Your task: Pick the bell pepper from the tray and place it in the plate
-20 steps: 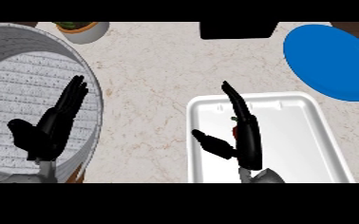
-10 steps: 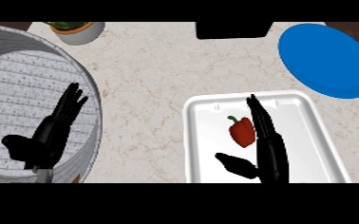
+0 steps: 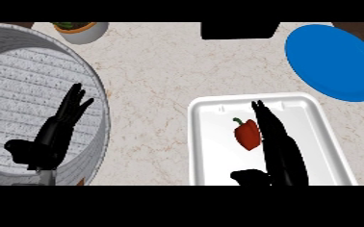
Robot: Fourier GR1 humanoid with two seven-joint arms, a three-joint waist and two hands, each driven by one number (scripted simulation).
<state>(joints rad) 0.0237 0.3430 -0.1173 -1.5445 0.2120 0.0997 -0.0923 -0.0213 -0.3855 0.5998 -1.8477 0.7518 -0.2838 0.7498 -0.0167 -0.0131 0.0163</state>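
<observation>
**Open hand lies beside pepper in tray**

While the red bell pepper (image 3: 247, 134) sits in the white tray (image 3: 213, 144), the robot's right hand (image 3: 279, 146) lies stretched along its side at 3 o'clock, fingers (image 3: 260, 113) straight and pointing toward 12 o'clock. Seen from the head view, the hand is flat and open, its thumb (image 3: 249, 177) set apart at the lower edge, at about 6 o'clock from the pepper. Nothing is curled round the pepper; whether the fingers touch its side or merely pass just beside it cannot be told from this angle. The pepper rests near the middle of the tray, its green stem turned toward 11 o'clock.

At about 1 o'clock from the tray, close to it, lies the blue plate (image 3: 327, 60), partly cut by the right edge of the view. Pale speckled counter (image 3: 156, 77) separates the two.

On the far side, at 9 o'clock from the tray, a large round grey basin (image 3: 43, 77) with a ribbed floor fills the left of the view. The left hand (image 3: 57, 130) shows over it, open and resting, fingers relaxed and pointing toward 1 o'clock.

Near the top edge, at 12 o'clock from the basin, stands a small potted plant (image 3: 80, 30). A dark rectangular object (image 3: 238, 30) sits on the counter's far edge, at 12 o'clock from the tray.
</observation>
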